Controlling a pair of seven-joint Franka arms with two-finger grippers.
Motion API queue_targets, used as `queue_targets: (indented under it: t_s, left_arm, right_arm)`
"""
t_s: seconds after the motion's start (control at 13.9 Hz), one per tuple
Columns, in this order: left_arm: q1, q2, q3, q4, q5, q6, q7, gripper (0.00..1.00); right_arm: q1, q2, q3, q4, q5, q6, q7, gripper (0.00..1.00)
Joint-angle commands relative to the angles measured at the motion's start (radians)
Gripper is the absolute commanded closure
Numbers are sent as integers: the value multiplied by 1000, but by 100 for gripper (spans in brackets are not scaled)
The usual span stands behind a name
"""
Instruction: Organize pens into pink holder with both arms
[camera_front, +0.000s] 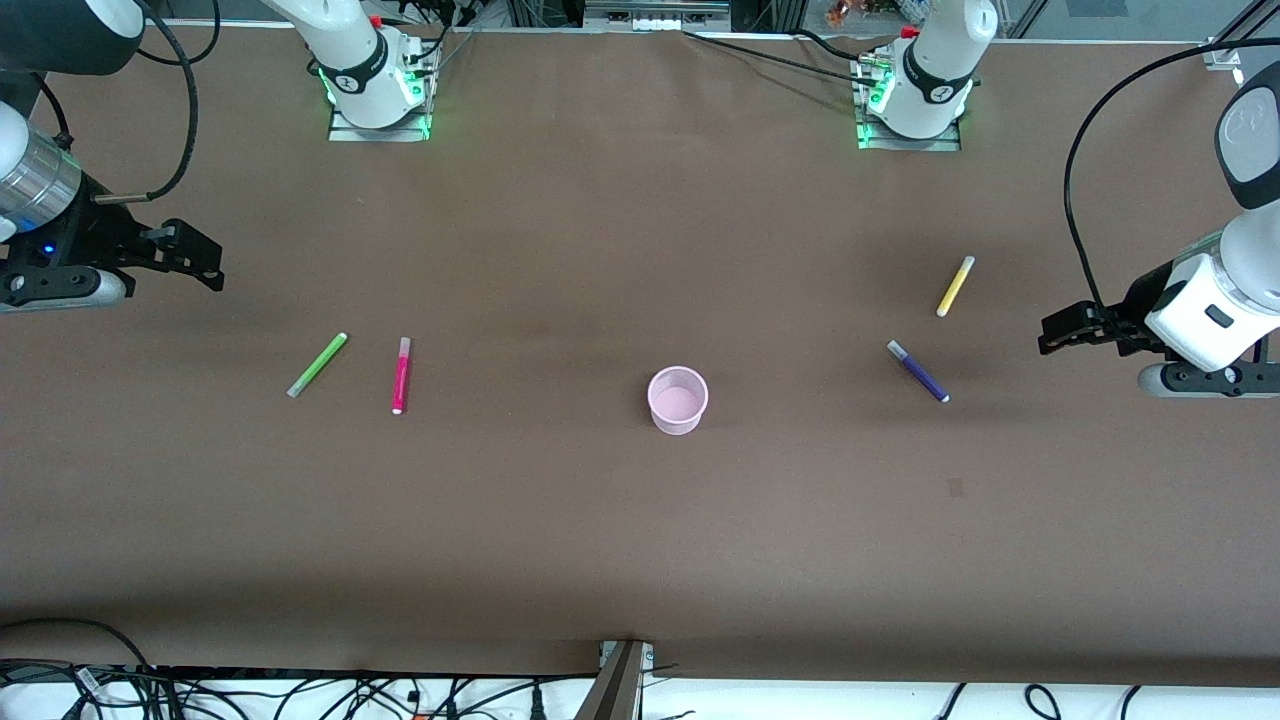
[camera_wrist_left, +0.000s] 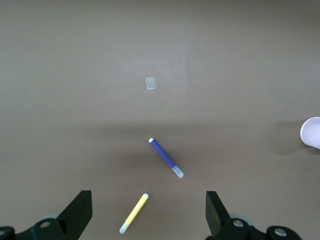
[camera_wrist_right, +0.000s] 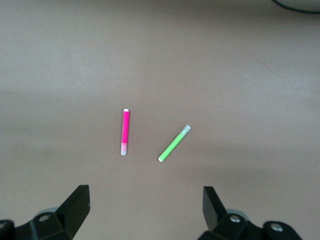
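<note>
Front view: pink holder (camera_front: 678, 400) stands upright on the brown bench (camera_front: 640, 540) about midway between the two ends, somewhat toward the camera-side edge; translucent pale pink, slightly tapered, thin rim, nothing inside. All four pens lie flat on the bench, none touching another. Green pen (camera_front: 317, 365) and magenta pen (camera_front: 401, 375) lie near each other toward the right arm's end, about level with the holder; the green one is slanted, the magenta one runs nearly straight toward the camera, pale cap at its farther end. Yellow pen (camera_front: 955, 286) and purple pen (camera_front: 918, 371) lie toward the left arm's end, the yellow farther from the camera, the purple nearer and slanted, grey cap pointing away from the camera. Right gripper (camera_front: 195, 262) hangs in the air near the bench edge at the right arm's end, fingers spread, holding nothing; its wrist view shows both pens between the fingertips (camera_wrist_right: 77, 202). Left gripper (camera_front: 1062, 330) hangs near the edge at the left arm's end, fingers (camera_wrist_left: 80, 207) likewise spread and empty. Left wrist view also catches the holder's rim at the frame edge and a small pale patch (camera_wrist_left: 151, 83) on the bench.
</note>
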Motion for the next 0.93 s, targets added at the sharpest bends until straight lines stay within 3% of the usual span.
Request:
queue_targets:
  t_s: [0.0,0.5,0.86]
  left_arm:
    - [3,-27,-6,-31,41,16,14,0]
    - [2,-9,-6,-31,43,2,-16,0]
    - [18,74,2,-36,-12,30,-206,0]
  right_arm:
    - [7,-5,-6,5,-1,-1,-2,0]
    - [10,-5,-3,8,-3,1,-2,0]
    - [10,-6,-3,0,0,-49,-2,0]
